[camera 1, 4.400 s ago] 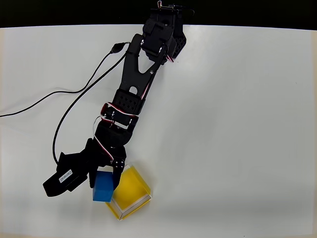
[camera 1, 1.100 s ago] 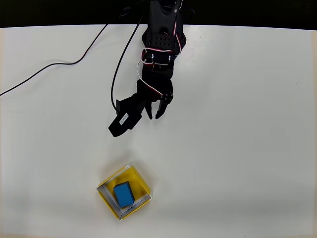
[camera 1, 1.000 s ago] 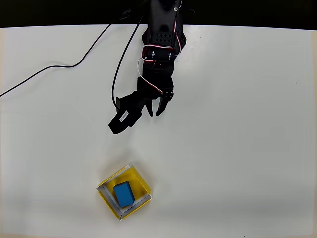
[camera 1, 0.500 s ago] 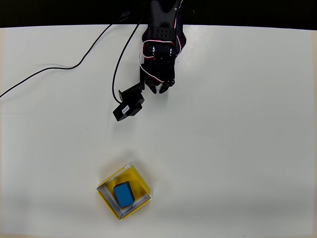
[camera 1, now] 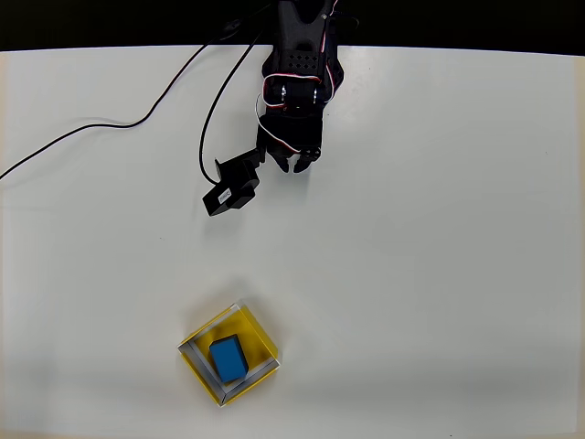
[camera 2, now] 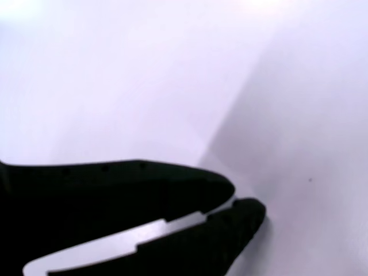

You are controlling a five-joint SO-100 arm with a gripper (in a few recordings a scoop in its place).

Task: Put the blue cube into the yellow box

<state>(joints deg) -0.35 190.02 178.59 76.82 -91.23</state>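
Blue cube (camera 1: 228,358) lies inside yellow box (camera 1: 228,355), on floor, long axis roughly up-down in overhead view. Gripper (camera 1: 294,163) well apart, toward top of frame, folded near arm base. Jaws nearly closed in wrist view, nothing held. Judgement: task complete.

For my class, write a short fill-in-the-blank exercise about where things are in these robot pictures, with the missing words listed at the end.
1. The blue cube lies inside the yellow ____.
2. The yellow box sits on a ____ table.
3. In the wrist view the fingertips of the gripper nearly touch, so it is ____.
4. In the overhead view a black ____ trails across the table from the arm.

Missing words: box; white; shut; cable
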